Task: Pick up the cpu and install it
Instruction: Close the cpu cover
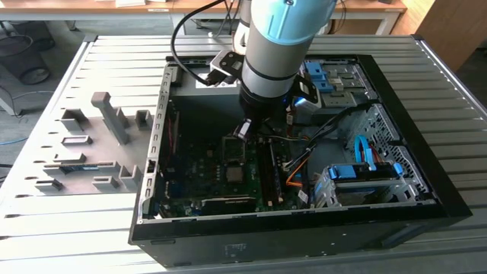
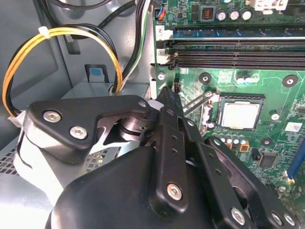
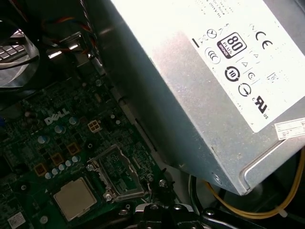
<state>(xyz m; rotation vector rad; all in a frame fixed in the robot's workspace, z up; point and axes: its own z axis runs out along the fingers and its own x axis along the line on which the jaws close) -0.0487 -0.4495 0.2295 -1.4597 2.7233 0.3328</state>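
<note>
One cpu (image 2: 239, 115) lies flat in its socket on the green motherboard (image 2: 228, 81), with the open metal frame (image 3: 135, 177) beside it. The gripper (image 2: 167, 97) hangs near the socket, closed and holding nothing.

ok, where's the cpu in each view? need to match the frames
Exterior view: the cpu is the small grey square in the middle of the board, inside the open case.
Second wrist view: the cpu is the silver square in its socket, near the memory slots.
First wrist view: the cpu is the silver square beside the hinged metal frame.
Shared landmark: the green motherboard around it.
</note>
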